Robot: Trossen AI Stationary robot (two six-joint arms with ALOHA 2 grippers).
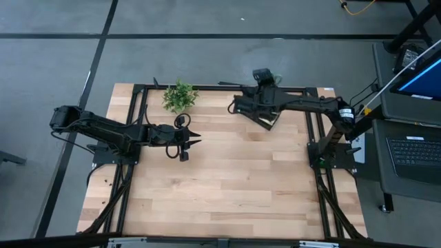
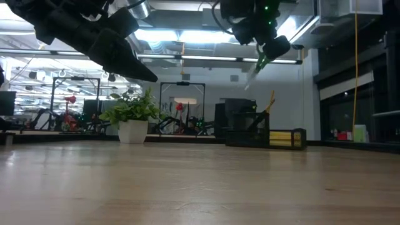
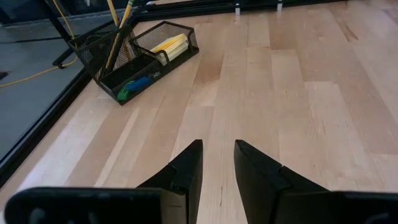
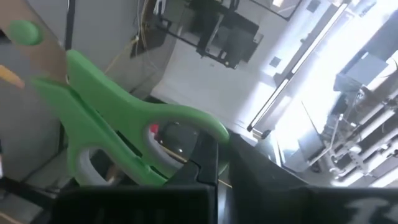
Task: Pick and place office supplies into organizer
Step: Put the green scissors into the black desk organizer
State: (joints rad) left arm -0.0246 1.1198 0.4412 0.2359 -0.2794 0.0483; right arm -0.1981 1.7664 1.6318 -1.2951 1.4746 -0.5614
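Observation:
My right gripper (image 2: 274, 49) is shut on green-handled scissors (image 4: 118, 134), high above the table. In the low view the scissors' pale blades (image 2: 254, 74) slant down above the organizer (image 2: 256, 130). The organizer (image 3: 140, 53) is a black mesh box on the table's far right part (image 1: 269, 118). It holds upright pencils (image 3: 118, 28), a yellow sticky-note pad (image 3: 169, 45) and blue and green erasers (image 3: 138, 85). My left gripper (image 3: 217, 155) hovers open over bare wood at the table's left (image 1: 187, 142), nothing between its fingers. My right gripper pinches the scissors at the green handle loops (image 4: 180, 155) between its two fingers (image 4: 205, 158). The fingers lie about level. The scissors are lifted clear of the table and the organizer, blades slanting downward.
A green potted plant (image 1: 179, 96) in a white pot (image 2: 132, 131) stands at the far edge, left of the organizer. The near half of the wooden table (image 1: 227, 200) is bare wood. Black frame rails (image 1: 313, 138) run along the sides.

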